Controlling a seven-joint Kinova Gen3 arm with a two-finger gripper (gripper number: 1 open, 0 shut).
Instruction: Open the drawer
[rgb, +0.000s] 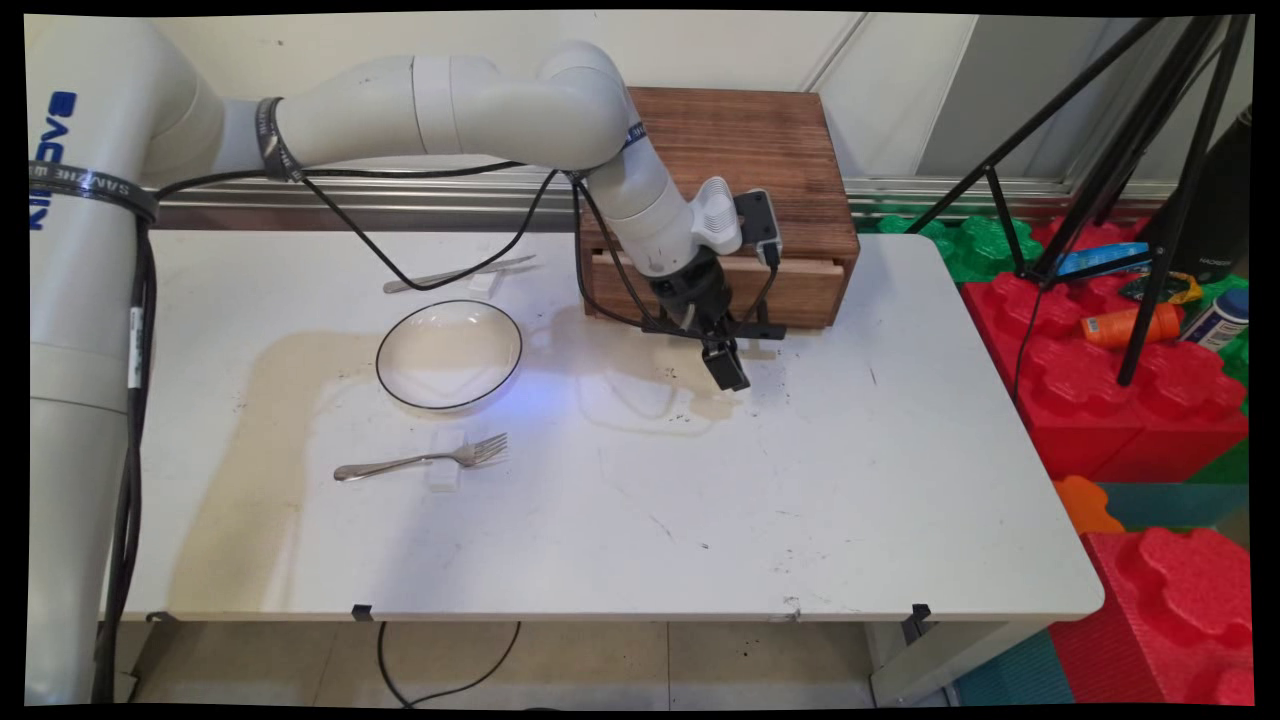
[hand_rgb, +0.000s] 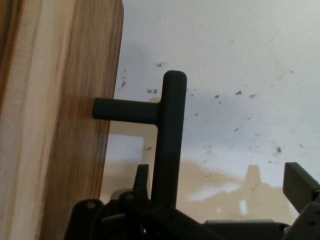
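Hand (rgb: 727, 362) positioned low at front of wooden box (rgb: 740, 150), at back of white desk (rgb: 700, 520). Fingers (hand_rgb: 300, 182) spread wide; dark T-shaped handle (hand_rgb: 167, 130) on drawer front (hand_rgb: 75, 125) seen between them, nothing gripped. Plate (rgb: 449, 353) set well left of hand. Fork (rgb: 425, 459) laid on small white block near plate; knife (rgb: 455, 275) laid behind plate.

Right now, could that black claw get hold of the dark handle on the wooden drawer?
Probably yes. The gripper hangs right in front of the wooden box, and in the hand view the drawer handle stands between its open fingers with nothing in the way.
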